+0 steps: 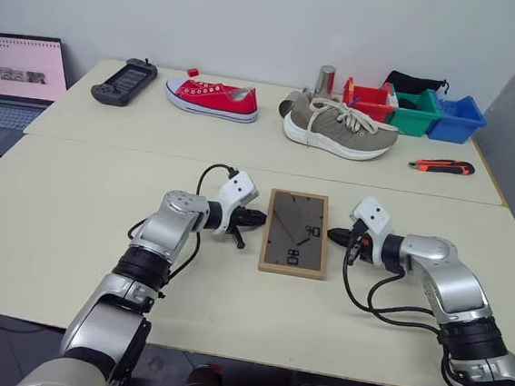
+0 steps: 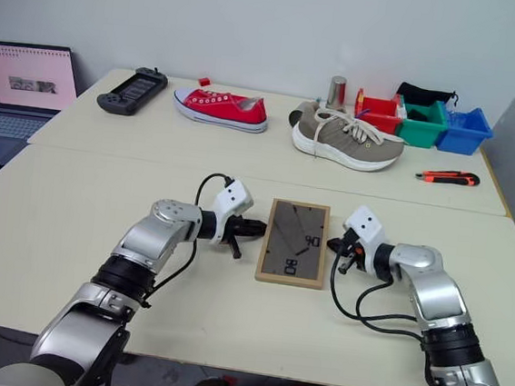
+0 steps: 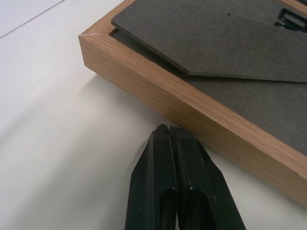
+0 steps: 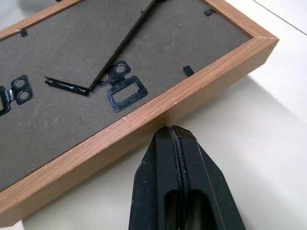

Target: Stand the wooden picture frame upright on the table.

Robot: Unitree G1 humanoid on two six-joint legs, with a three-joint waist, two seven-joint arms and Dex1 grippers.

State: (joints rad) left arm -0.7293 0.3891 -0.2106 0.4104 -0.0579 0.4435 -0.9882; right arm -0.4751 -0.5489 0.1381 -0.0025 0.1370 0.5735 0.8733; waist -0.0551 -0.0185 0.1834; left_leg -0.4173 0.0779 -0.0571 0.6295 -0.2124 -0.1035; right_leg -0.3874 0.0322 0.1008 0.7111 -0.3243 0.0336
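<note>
The wooden picture frame point(image 1: 296, 233) lies flat on the table point(image 1: 72, 221), face down, with its dark grey back panel and folded stand point(image 4: 120, 43) facing up. My left gripper point(image 1: 260, 218) is shut, its tip right at the frame's left side rail point(image 3: 192, 115). On the opposite side my right gripper point(image 1: 331, 234) is also shut, and its tip sits against or just short of the right rail point(image 4: 158, 103). Neither gripper holds anything. Whether the tips touch the wood I cannot tell.
On the far table section lie a red shoe point(image 1: 212, 97), a grey sneaker point(image 1: 339, 128), a black game controller point(image 1: 124, 82), a metal can point(image 1: 326, 79), coloured bins point(image 1: 416, 112) and a box cutter point(image 1: 441, 165). A laptop point(image 1: 17, 79) stands at far left.
</note>
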